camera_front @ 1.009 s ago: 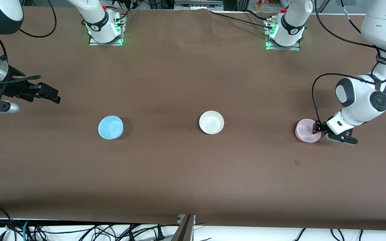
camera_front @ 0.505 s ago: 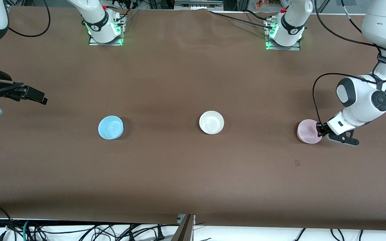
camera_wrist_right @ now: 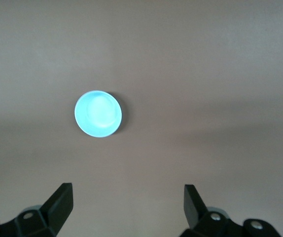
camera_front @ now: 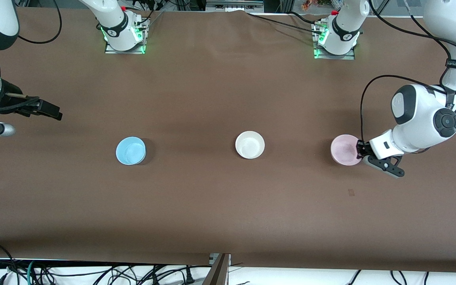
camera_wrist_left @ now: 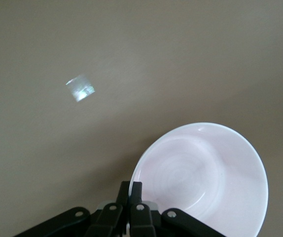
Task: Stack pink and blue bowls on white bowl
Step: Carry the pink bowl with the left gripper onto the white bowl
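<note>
Toward the left arm's end of the brown table (camera_front: 228, 206), my left gripper (camera_front: 359, 152) is closed tight on the rim of the small round pale pink plastic bowl (camera_front: 345, 149). My two black fingers (camera_wrist_left: 130, 197) pinch the wall of this bowl, one inside and one outside, as the left wrist view shows. The pink bowl is upright, with its opening upward, and it is at the side of the gripper that faces the middle of the table. I cannot tell if its bottom touches the table or is just above it.

At the middle of the table stands the small round off-white plastic bowl (camera_front: 249, 145), upright and with nothing in it. It is well apart from the pink bowl. The small round light blue plastic bowl (camera_front: 130, 150) stands toward the right arm's end of the table, also upright and alone, well apart from the white one. The three bowls make almost one line across the table.

My right gripper (camera_front: 48, 110) waits in the air over the right arm's end of the table, near the edge. Its jaws stand wide apart and hold nothing. From the right wrist view I see the blue bowl (camera_wrist_right: 98, 114) on the table between my two spread fingertips (camera_wrist_right: 61, 197), but well away from them.
</note>
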